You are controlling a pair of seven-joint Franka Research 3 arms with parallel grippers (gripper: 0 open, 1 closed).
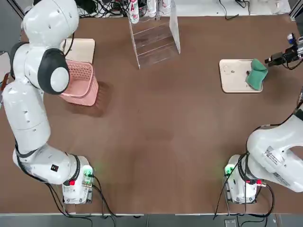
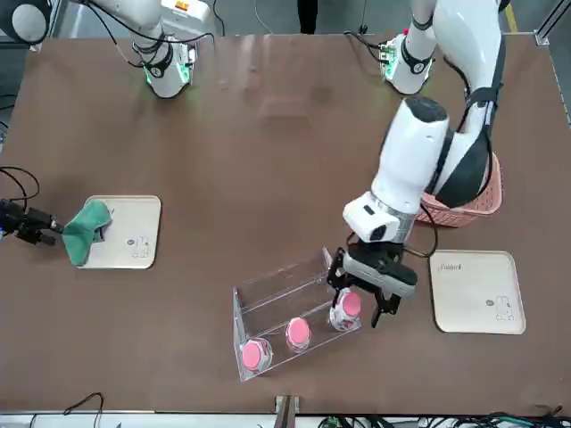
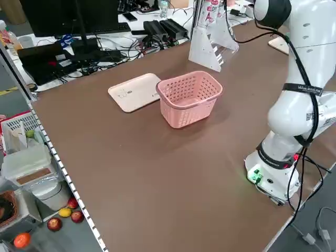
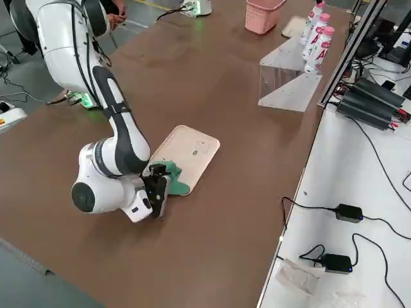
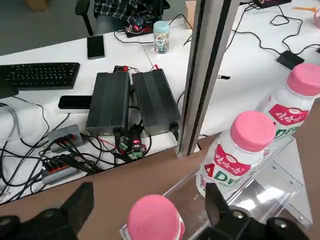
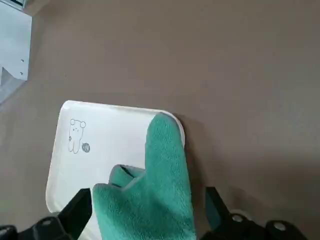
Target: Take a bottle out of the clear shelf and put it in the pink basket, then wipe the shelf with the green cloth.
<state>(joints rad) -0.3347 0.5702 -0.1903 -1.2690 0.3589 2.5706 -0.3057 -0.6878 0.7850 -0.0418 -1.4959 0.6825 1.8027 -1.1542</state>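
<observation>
Clear acrylic at top centre, top view: the clear shelf [image 1: 156, 42] holds bottles [image 1: 134, 12] along the frame's upper edge. The pink basket [image 1: 80, 82] sits upper left, partly under my left arm. Upper right, my right gripper [image 1: 277, 60] is beside the green cloth [image 1: 257, 74], which overlaps the cream tray [image 1: 234, 75].

Front view: three pink-capped bottles stand in the shelf, lower centre. My left gripper [image 2: 357, 301] is over the shelf's right end, at the rightmost bottle. A second cream tray [image 2: 477, 292] lies right of it.

Left side view: basket upper centre, beside that second tray; shelf at the top edge.

Right side view: cloth near centre on the tray's lower end, right gripper next to it; bottles upper right.

Left wrist view: my fingers are wide apart, one bottle's cap showing between them; no grip.

Right wrist view: fingers also wide, cloth visible between them, not pinched.
</observation>
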